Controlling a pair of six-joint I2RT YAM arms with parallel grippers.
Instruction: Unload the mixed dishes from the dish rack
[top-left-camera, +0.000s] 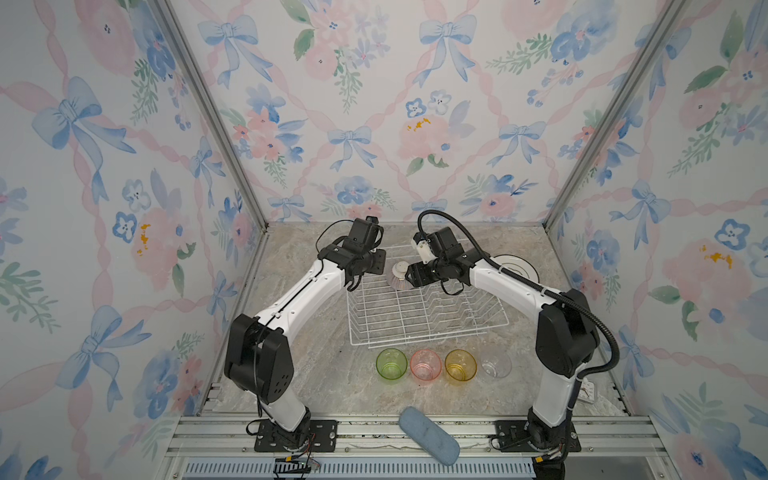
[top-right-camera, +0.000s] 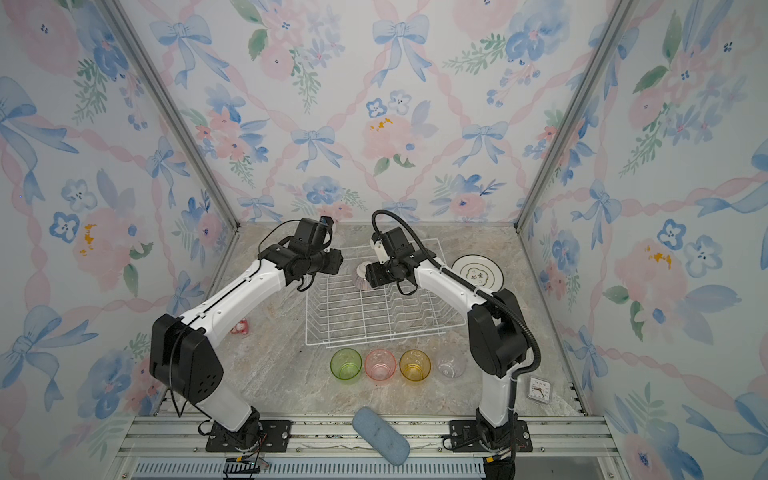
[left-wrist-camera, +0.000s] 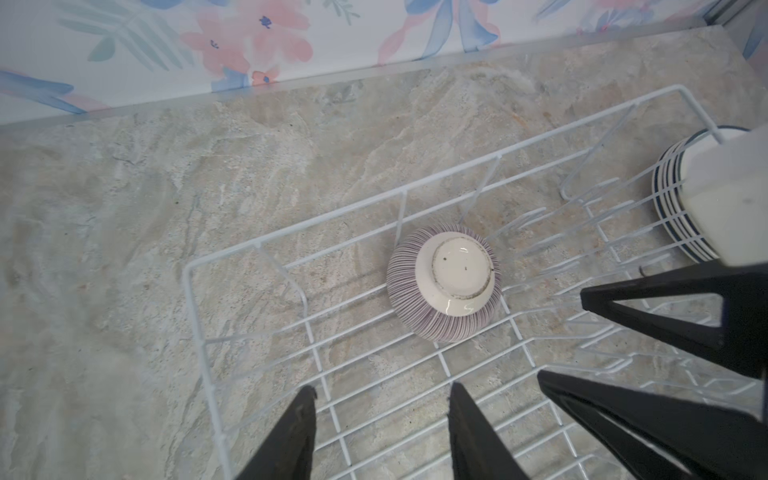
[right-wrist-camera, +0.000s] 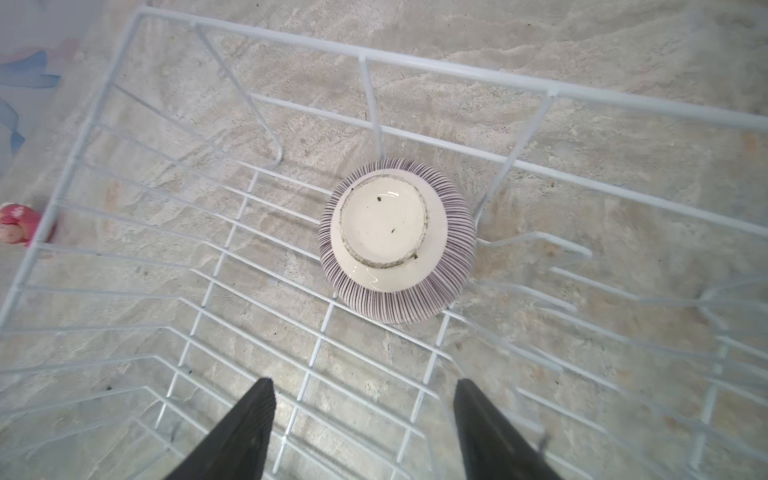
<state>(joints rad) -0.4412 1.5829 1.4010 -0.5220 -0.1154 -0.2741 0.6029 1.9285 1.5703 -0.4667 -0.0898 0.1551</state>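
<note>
- At mid-table: white wire dish rack (top-left-camera: 415, 311), one dish inside; plate prongs along its right half.
- Over the rack's far end: left gripper (left-wrist-camera: 382, 388) and right gripper (right-wrist-camera: 365, 380), jaws of both apart, gripping nothing; pointing toward the bowl from opposite sides.
- Just right of the rack, on the table: stack of plates (top-right-camera: 478, 272).
- At the near edge: blue pad (top-left-camera: 429, 435), lying across the rail.
- Inside the rack, close to its far wall: striped bowl (right-wrist-camera: 397, 241), upside down; prongs just beside it.
- In front of the rack, in a row: green tumbler (top-left-camera: 391, 364); pink tumbler (top-left-camera: 425, 365); yellow tumbler (top-left-camera: 460, 365); clear tumbler (top-left-camera: 496, 364).
- Left of the rack: pink toy (top-right-camera: 240, 326).
</note>
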